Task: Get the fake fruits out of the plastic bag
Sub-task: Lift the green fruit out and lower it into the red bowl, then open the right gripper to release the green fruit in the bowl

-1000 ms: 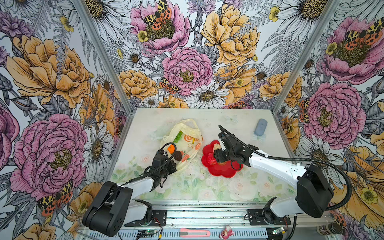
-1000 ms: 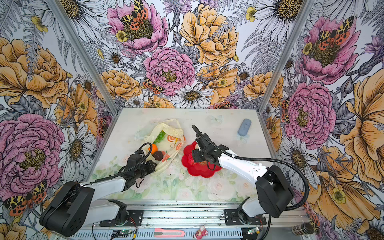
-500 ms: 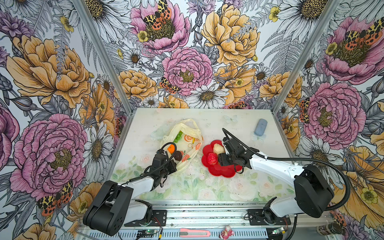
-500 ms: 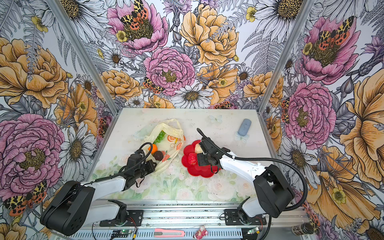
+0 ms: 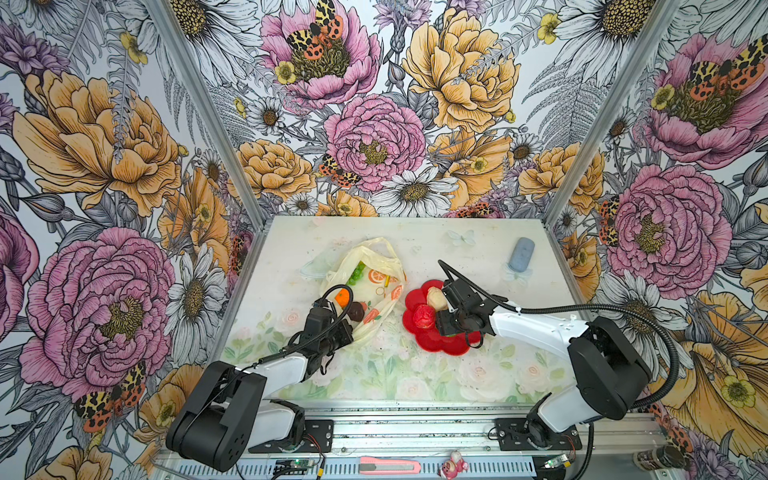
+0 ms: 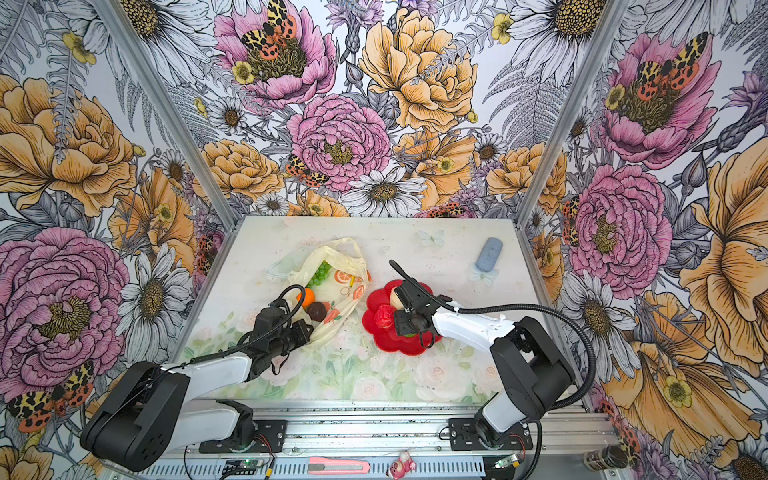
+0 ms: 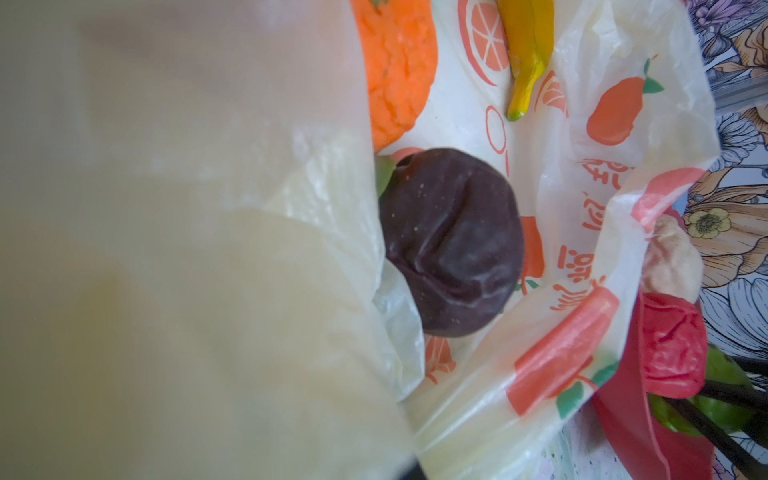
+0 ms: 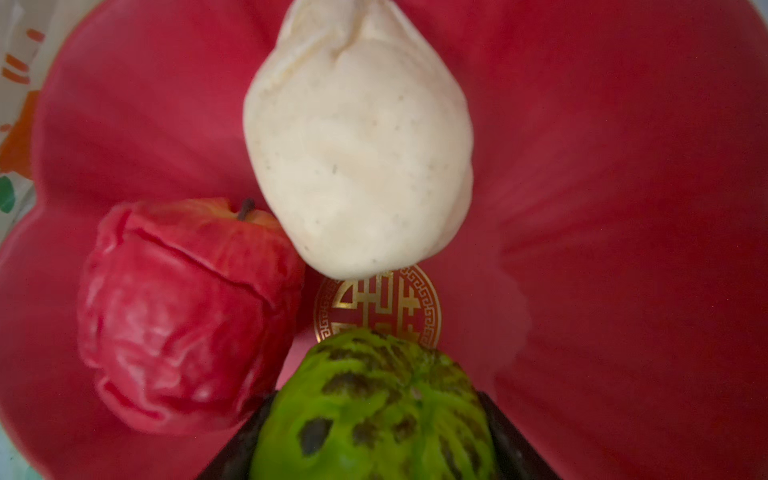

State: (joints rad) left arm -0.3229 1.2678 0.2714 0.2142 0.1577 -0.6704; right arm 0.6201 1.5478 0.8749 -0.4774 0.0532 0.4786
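Observation:
The cream-yellow plastic bag [image 5: 374, 266] [image 6: 332, 257] lies left of centre, mouth towards me. Inside show an orange fruit [image 5: 342, 297] [image 7: 395, 62], a dark maroon fruit [image 5: 356, 311] [image 7: 453, 245], green grapes [image 5: 356, 273] and a yellow banana [image 7: 528, 50]. My left gripper [image 5: 347, 332] is shut on the bag's near edge, and film covers much of its wrist view. On the red flower-shaped plate [image 5: 444, 345] [image 8: 623, 166] rest a red apple [image 5: 423, 316] [image 8: 187, 316] and a cream pear [image 5: 435, 298] [image 8: 357, 158]. My right gripper [image 5: 446, 322] [image 8: 374, 436] is shut on a green round fruit [image 8: 374, 415] just above the plate.
A blue-grey oblong block [image 5: 521, 254] lies at the back right. A pale print on the table top shows by the bag's far left side. On the front rail are a pink box cutter [image 5: 388, 465] and a small pink toy [image 5: 454, 465]. Flowered walls close in three sides.
My right gripper, with the green fruit, has drawn back to the near right over the plate, uncovering the red apple and cream pear. The left arm and bag have stayed still.

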